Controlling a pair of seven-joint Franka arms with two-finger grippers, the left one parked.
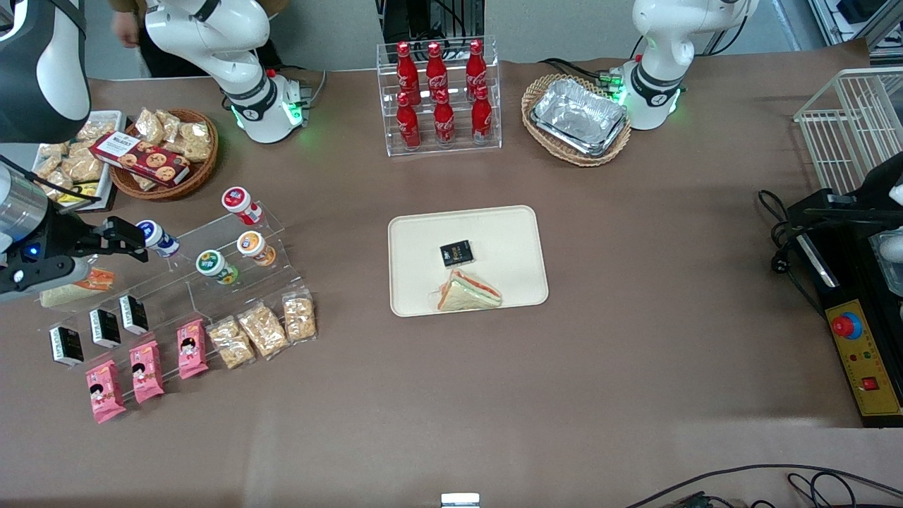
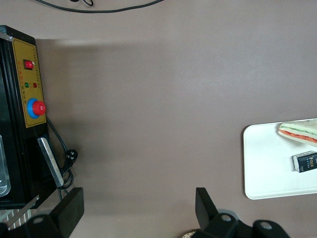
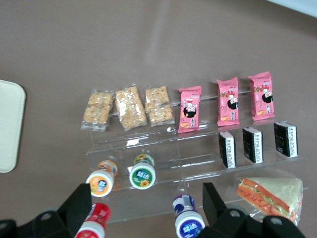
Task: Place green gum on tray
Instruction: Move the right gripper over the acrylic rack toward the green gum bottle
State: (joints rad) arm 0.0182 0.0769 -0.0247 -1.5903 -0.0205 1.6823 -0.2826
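The green gum (image 1: 216, 267) (image 3: 142, 176) stands on the clear stepped rack (image 1: 211, 296), beside the orange-lidded jar (image 1: 255, 248). The gripper (image 1: 134, 243) (image 3: 146, 208), fingers spread and holding nothing, hovers near it by the blue-lidded jar (image 1: 158, 238). The tray (image 1: 508, 233) lies well apart toward mid-table, carrying a sandwich (image 1: 468, 292).
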